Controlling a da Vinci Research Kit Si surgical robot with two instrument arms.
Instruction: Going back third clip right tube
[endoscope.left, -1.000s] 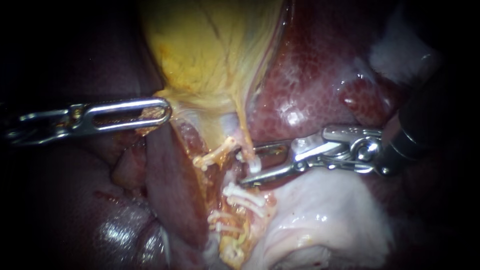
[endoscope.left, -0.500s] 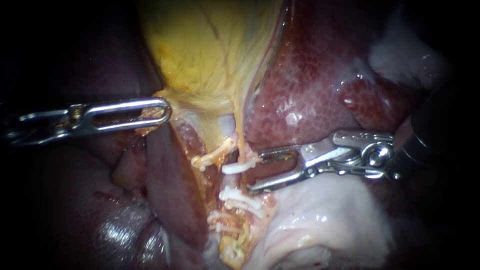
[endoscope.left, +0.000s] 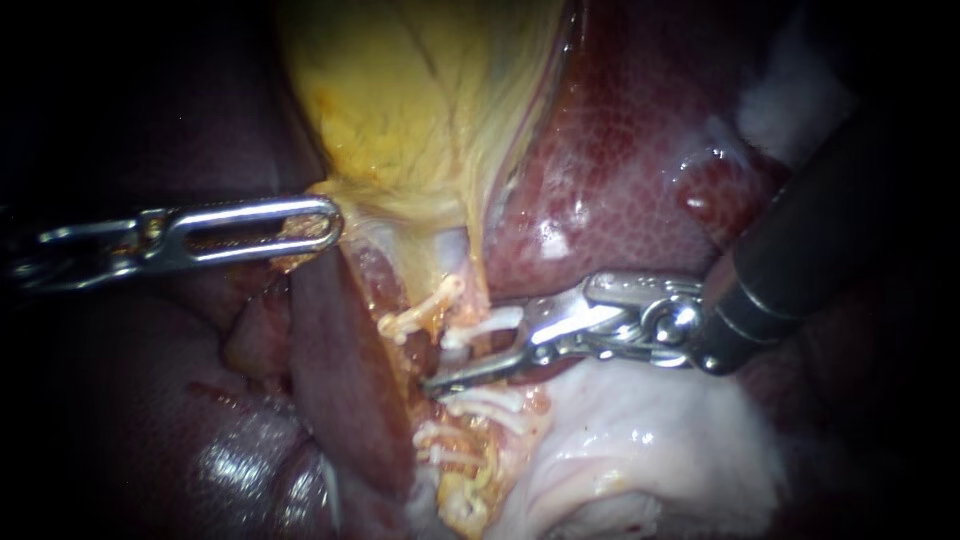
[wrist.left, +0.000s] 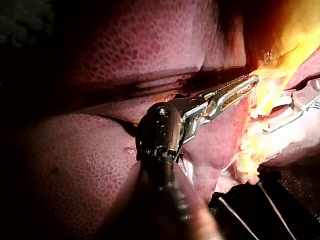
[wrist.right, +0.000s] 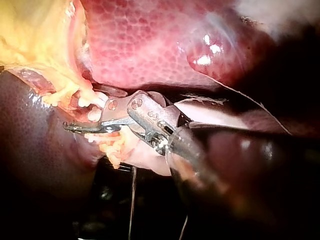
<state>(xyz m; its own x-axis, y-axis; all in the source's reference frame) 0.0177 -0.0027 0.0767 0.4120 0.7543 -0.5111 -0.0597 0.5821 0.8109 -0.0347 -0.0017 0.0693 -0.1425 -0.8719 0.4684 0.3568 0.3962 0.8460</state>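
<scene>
The right instrument (endoscope.left: 478, 352) is seen coming in from 3 o'clock. Its jaws are parted with nothing gripped, the lower one laid just at 6 o'clock of the clip (endoscope.left: 482, 326). That clip is seated on the right tube (endoscope.left: 476, 270), at 6 o'clock of the gallbladder (endoscope.left: 420, 110). The gallbladder's edge is clamped between the closed jaws of the left instrument (endoscope.left: 322, 222).

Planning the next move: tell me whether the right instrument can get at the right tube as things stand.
Probably yes: the right instrument lies right alongside the right tube, by its white clip, with nothing between them.
</scene>
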